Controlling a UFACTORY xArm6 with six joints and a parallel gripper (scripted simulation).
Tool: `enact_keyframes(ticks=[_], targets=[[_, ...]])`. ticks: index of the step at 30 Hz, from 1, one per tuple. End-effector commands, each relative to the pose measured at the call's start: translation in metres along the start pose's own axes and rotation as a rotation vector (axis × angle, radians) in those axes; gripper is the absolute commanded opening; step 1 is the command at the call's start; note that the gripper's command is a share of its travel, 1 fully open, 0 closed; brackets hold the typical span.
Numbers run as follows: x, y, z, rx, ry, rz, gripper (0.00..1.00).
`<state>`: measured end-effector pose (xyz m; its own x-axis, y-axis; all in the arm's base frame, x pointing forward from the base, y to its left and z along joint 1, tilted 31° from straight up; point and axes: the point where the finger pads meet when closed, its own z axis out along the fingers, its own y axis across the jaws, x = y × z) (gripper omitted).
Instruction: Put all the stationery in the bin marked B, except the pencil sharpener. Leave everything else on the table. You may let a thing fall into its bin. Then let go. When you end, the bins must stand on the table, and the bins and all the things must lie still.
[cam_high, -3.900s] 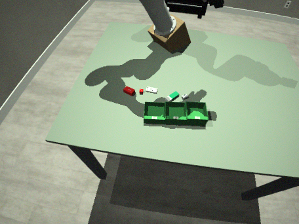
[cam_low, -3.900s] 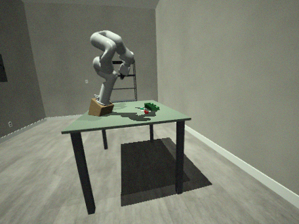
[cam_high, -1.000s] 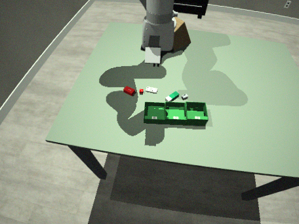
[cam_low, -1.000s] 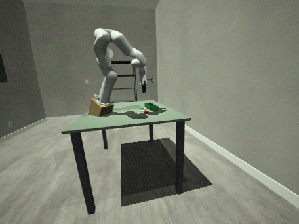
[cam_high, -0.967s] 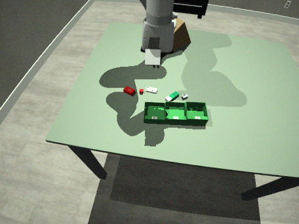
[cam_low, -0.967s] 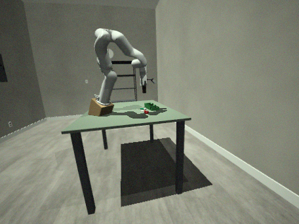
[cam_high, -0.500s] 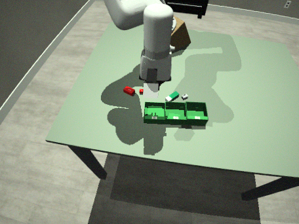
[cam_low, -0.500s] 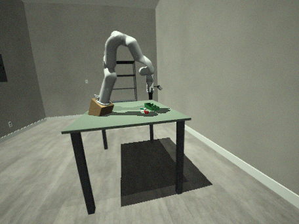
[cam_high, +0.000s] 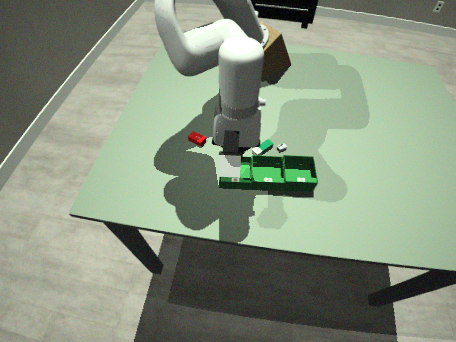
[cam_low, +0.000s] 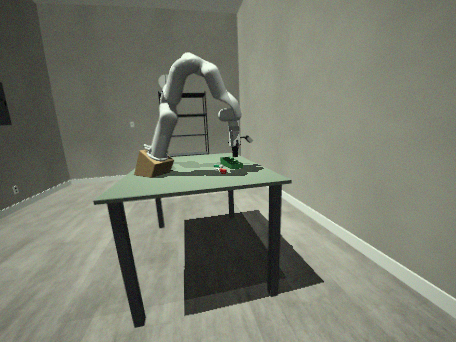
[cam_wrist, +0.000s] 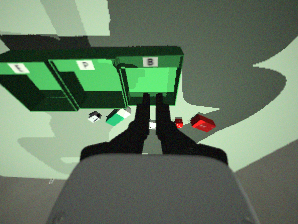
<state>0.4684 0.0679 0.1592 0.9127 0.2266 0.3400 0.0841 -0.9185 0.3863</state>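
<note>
Progress: basically zero so far. Wrist view shows three green bins in a row along the top of the frame, and the bin marked B is the one at the right end. What I can see of its floor is bare, and the other two bins look unfilled too. All five loose things sit on the worktop just below the bins in the wrist frame: a small white-and-black piece, a green-and-white block, a white piece peeking through the gap between the fingers, a tiny red thing and a red box at lower right. They're too small to say which is the sharpener; my guess is one of the red ones. So every pick and drop is left to do, plus the final release. The gripper hangs above the near wall of B with its tips pointing at it. The fingers are nearly closed, with only a thin slit between them. I see nothing pinched in it, so I judge the fingers hold nothing; they'd need to open before any pick. They don't appear to touch the bin or the worktop.
</note>
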Motion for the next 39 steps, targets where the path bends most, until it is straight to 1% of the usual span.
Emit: enact_keyframes(ticks=[1, 16, 18, 23, 39], targets=[[0.001, 0.000, 0.004, 0.000, 0.002, 0.000, 0.07], [0.001, 0.000, 0.044, 0.000, 0.002, 0.000, 0.07], [0.001, 0.000, 0.044, 0.000, 0.002, 0.000, 0.07], [0.001, 0.000, 0.057, 0.000, 0.002, 0.000, 0.07], [0.001, 0.000, 0.058, 0.000, 0.002, 0.000, 0.07]])
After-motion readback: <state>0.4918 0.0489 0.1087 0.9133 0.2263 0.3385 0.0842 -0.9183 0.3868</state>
